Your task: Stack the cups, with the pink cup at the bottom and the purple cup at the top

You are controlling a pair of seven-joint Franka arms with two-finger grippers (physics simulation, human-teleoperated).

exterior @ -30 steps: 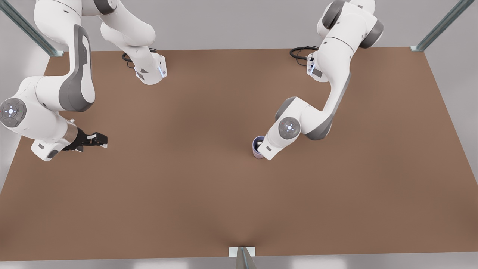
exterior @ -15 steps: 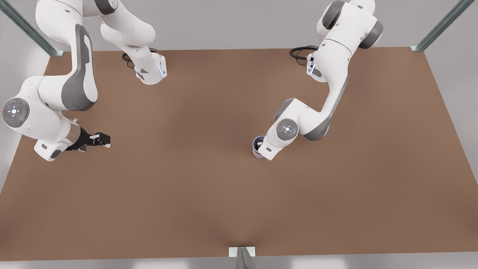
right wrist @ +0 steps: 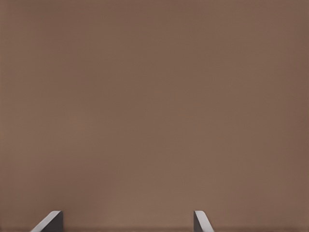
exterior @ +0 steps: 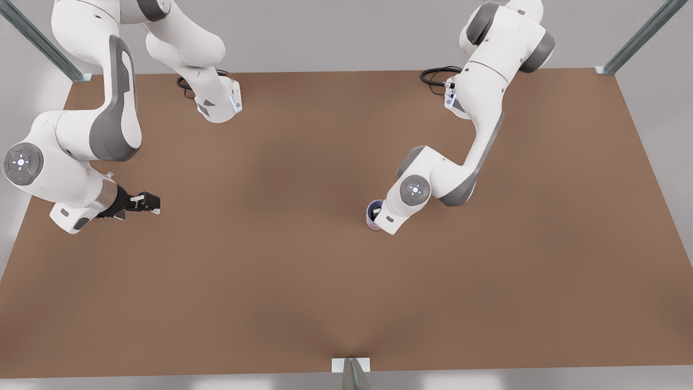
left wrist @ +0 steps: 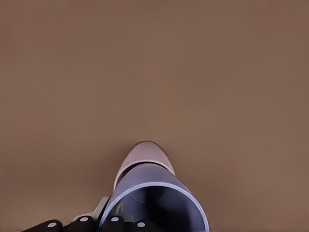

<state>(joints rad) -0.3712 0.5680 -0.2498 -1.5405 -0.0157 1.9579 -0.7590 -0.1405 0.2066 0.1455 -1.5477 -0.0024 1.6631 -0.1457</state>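
Front view: the purple cup [exterior: 373,213] sits nested in the pink cup [left wrist: 146,155] near the middle of the counter [exterior: 303,281], the left claw [exterior: 378,211] clamped on its rim. Well apart, the right claw [exterior: 142,202] hovers with fingers spread, idle.

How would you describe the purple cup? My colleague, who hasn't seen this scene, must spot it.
On the brown table, follow the arm at the front view's right down to the left gripper. The purple cup there is periwinkle, nested in the pink cup below.
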